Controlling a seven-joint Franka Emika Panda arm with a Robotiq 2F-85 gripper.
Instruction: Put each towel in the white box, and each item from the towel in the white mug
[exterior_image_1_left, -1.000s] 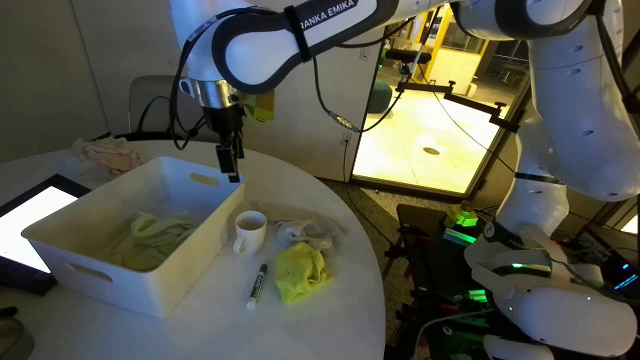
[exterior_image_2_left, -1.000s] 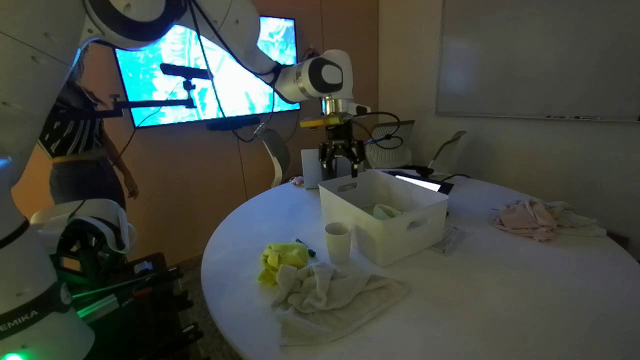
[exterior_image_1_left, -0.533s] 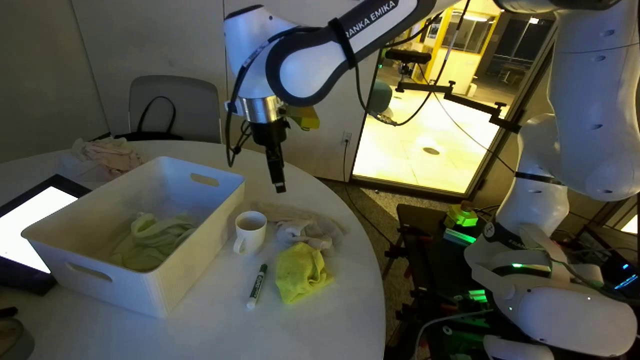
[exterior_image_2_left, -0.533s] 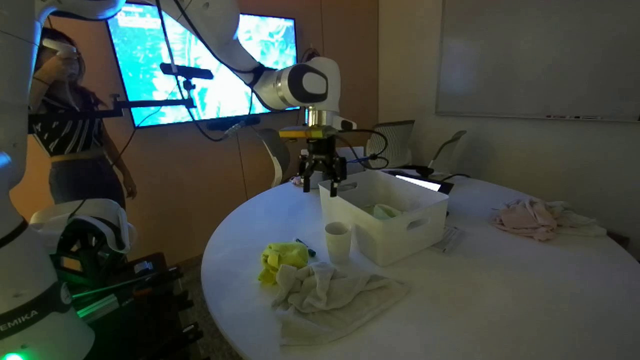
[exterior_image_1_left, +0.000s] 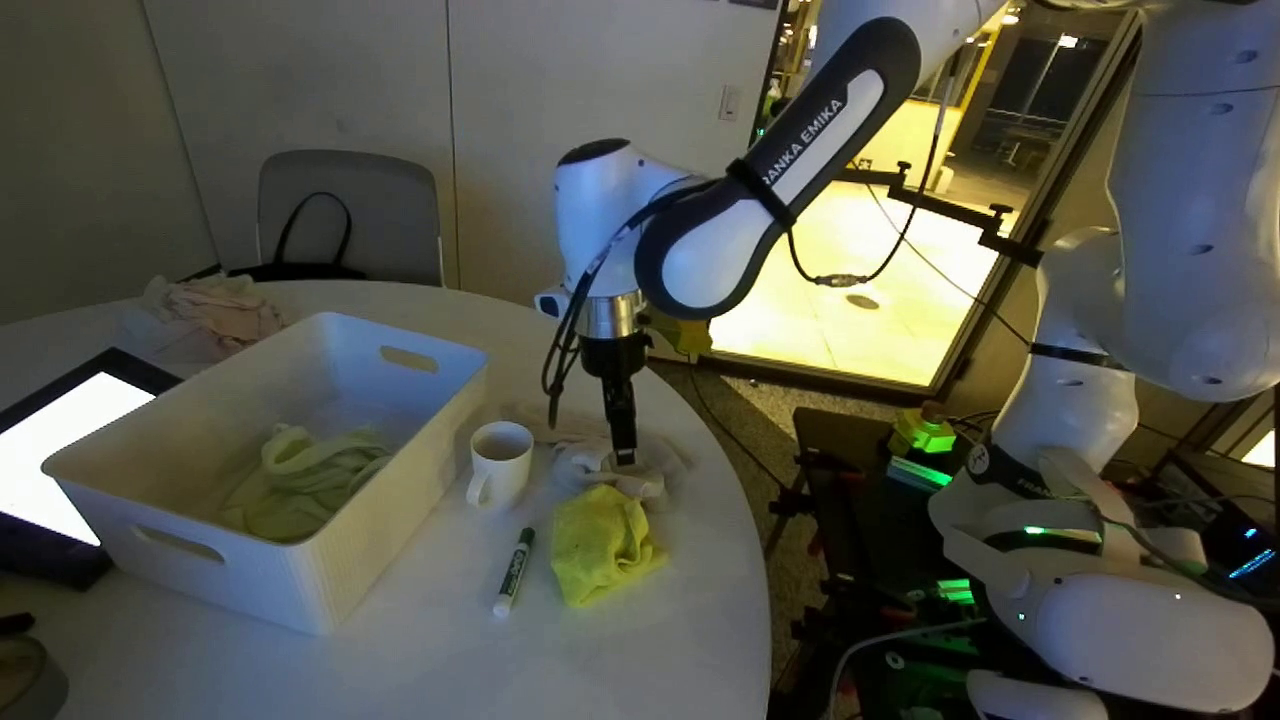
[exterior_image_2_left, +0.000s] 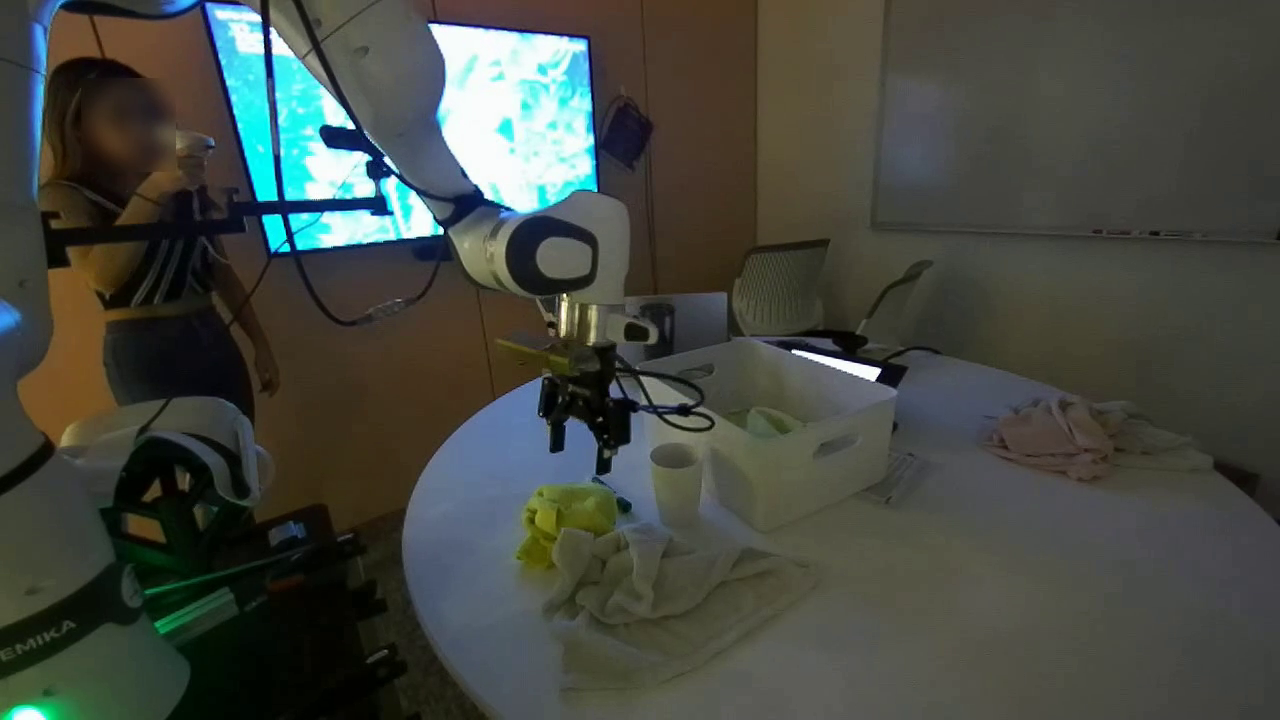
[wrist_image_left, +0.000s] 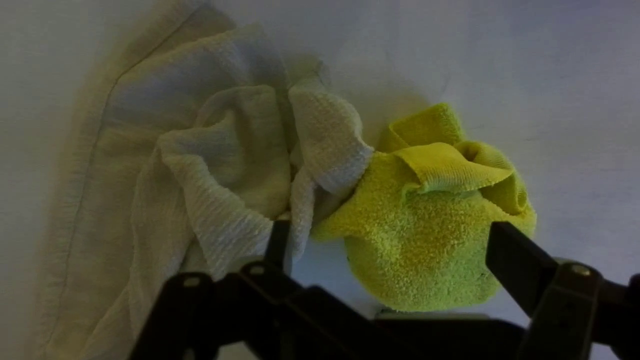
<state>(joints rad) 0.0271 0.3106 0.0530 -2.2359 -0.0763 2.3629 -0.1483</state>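
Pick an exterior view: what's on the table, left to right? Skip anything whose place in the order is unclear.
In an exterior view: lit black-framed screen → white box → white mug → yellow towel.

Probably an office meeting room, whiteboard (exterior_image_2_left: 1080, 120), wall screen (exterior_image_2_left: 525, 115), round table (exterior_image_2_left: 960, 600), chairs (exterior_image_2_left: 783, 287)

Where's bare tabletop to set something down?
Broad patch between the white box, grey towel and pink cloth; another between marker, yellow towel and table edge. Crowded: around the white mug and both towels, the open gripper above.
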